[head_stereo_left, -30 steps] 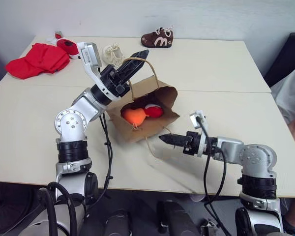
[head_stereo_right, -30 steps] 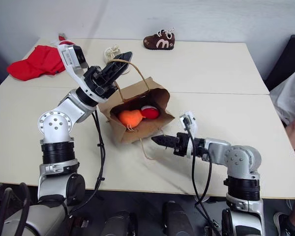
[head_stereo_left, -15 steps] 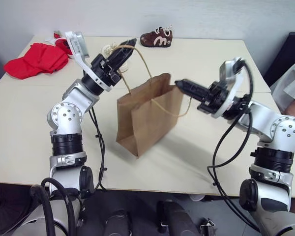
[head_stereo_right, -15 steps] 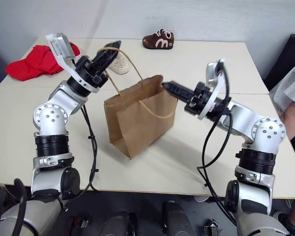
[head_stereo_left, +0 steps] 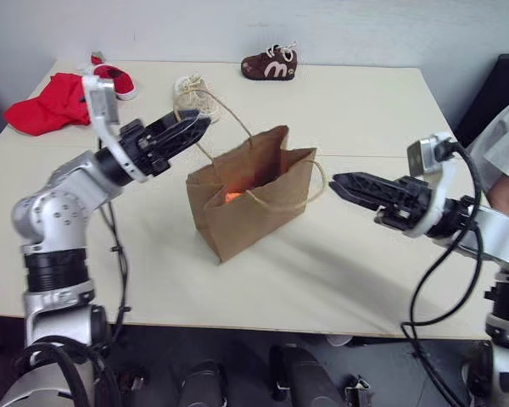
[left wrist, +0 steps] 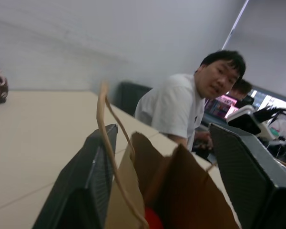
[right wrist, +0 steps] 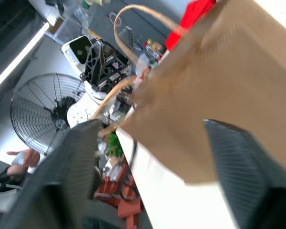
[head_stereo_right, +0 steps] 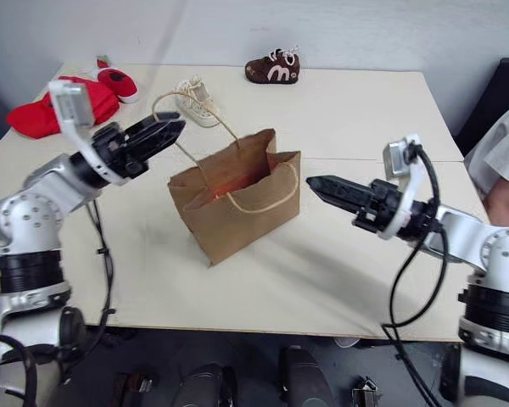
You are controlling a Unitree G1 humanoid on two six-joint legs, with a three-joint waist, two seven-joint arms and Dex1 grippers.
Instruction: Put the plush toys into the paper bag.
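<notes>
A white table holds a brown paper bag standing upright at its middle, mouth up, long axis vertical. The task looks nearly finished — orange glows inside the bag, and red shows low in it, likely the plush toys. The left gripper and right gripper flank the bag, both spread apart, empty — handles released.

head eyes are looking down over the table; wrist cameras are peering close along open fingers, both sharing the paper bag in view
</notes>
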